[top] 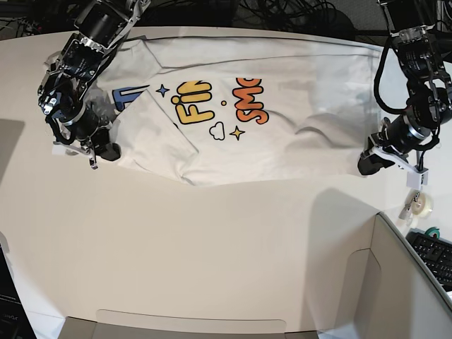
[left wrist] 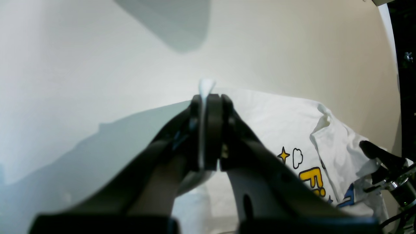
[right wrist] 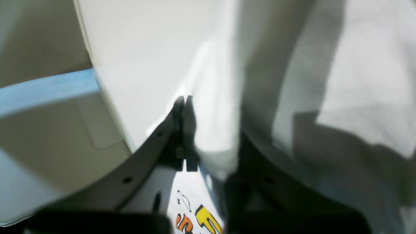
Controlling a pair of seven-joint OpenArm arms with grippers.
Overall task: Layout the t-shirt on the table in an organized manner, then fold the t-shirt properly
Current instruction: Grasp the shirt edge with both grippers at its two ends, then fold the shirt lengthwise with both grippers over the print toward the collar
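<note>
The t-shirt (top: 233, 106) lies print-up across the far half of the table (top: 212, 247), its lettering sideways in the base view. One side is folded over the blue letters. My left gripper (top: 369, 162) is at the shirt's right-hand end in the base view. Its jaws (left wrist: 208, 97) are shut on a thin white edge of the t-shirt (left wrist: 292, 123). My right gripper (top: 106, 150) is at the shirt's other end, low on the near corner. In the right wrist view it (right wrist: 184, 99) is shut on the t-shirt (right wrist: 357, 65), and cloth drapes over one finger.
Grey cardboard box walls (top: 395, 282) rise at the near right, and a flap (top: 191, 321) lies along the near edge. A roll of tape (top: 421, 205) and a keyboard (top: 438, 258) sit at the right. Cables run behind the far edge.
</note>
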